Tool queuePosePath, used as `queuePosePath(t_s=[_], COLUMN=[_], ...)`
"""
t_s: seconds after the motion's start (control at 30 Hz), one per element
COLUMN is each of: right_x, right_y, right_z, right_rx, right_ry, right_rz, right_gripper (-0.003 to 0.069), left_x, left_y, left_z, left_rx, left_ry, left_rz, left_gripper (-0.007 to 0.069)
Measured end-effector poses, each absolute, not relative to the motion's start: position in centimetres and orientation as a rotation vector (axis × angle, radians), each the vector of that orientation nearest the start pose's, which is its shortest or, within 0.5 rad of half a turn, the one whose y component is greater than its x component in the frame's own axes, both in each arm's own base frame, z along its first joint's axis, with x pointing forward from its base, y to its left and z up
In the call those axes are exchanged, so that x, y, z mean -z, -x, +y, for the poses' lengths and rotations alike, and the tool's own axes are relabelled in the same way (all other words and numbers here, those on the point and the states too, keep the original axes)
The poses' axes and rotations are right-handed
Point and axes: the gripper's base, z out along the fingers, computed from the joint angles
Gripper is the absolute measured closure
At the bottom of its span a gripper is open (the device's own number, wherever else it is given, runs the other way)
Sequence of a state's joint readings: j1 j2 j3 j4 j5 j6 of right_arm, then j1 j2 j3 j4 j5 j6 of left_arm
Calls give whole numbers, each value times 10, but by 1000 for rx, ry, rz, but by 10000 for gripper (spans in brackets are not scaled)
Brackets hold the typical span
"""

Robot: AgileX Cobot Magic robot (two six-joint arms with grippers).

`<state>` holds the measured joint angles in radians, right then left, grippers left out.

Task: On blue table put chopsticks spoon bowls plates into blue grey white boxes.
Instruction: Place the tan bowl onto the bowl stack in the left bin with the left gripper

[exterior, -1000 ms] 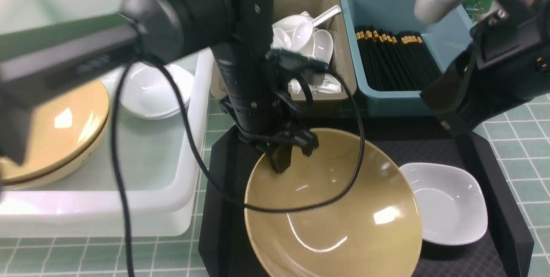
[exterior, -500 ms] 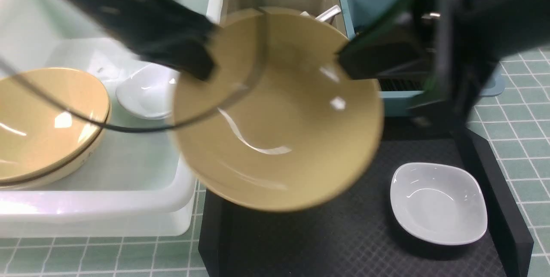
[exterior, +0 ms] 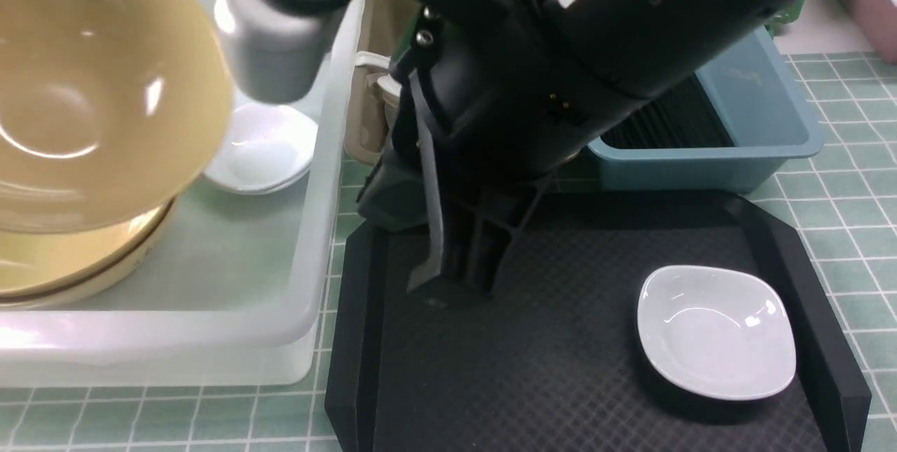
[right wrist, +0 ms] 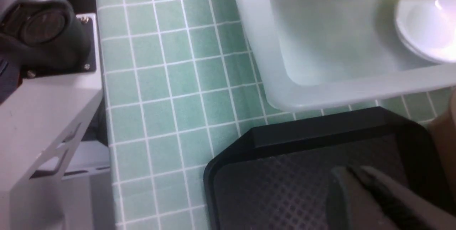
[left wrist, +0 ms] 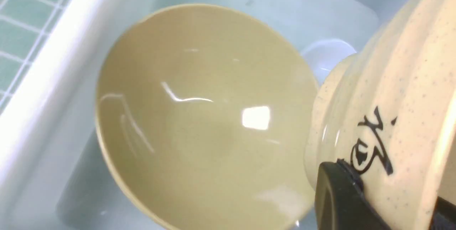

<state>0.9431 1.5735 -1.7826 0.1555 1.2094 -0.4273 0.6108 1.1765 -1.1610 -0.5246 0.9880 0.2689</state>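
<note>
Left fingers (left wrist: pixel 351 201): closed on the rim of a tan bowl (left wrist: pixel 392 123), its wall between the tips, its inscribed outside facing the wrist.
Right fingers (right wrist: pixel 374 201): shut, holding nothing, above the black tray (exterior: pixel 560 340).
Held bowl: tilted, over the white box (exterior: pixel 231 340).
White dish (exterior: pixel 715 333): in the tray, apart from the right fingers.
Stacked bowls (exterior: pixel 77 263): inside the white box, below the held one.
Small dishes (exterior: pixel 263 147): beside that stack.
Chopsticks (exterior: pixel 669 119): in the blue box (exterior: pixel 757 101), beyond the tray.

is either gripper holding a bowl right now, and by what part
Left gripper: holding a mustard-yellow bowl by its wall. Right gripper: nothing held.
</note>
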Motion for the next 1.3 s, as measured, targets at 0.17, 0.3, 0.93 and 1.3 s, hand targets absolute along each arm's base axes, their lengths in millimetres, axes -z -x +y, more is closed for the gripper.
queuePosePath(t_s=[0.17, 0.3, 0.93, 1.3], right_x=[-426, -426, -428, -428], right_y=[-180, -179, -179, -180], right_z=[271, 271, 271, 270], right_rx=[-397, -391, -384, -369], right_ry=[1625, 1637, 1653, 1665], right_rz=[1975, 1966, 1944, 1932], right_gripper=[620, 617, 611, 611], left_x=[-352, -322, -273, -284], left_y=[-233, -250, -271, -263], left_z=[120, 139, 164, 157], left_rx=[289, 336, 297, 267], left_ry=[673, 763, 785, 777], left_rz=[2280, 2341, 2474, 2496], left_gripper=[618, 618, 320, 90])
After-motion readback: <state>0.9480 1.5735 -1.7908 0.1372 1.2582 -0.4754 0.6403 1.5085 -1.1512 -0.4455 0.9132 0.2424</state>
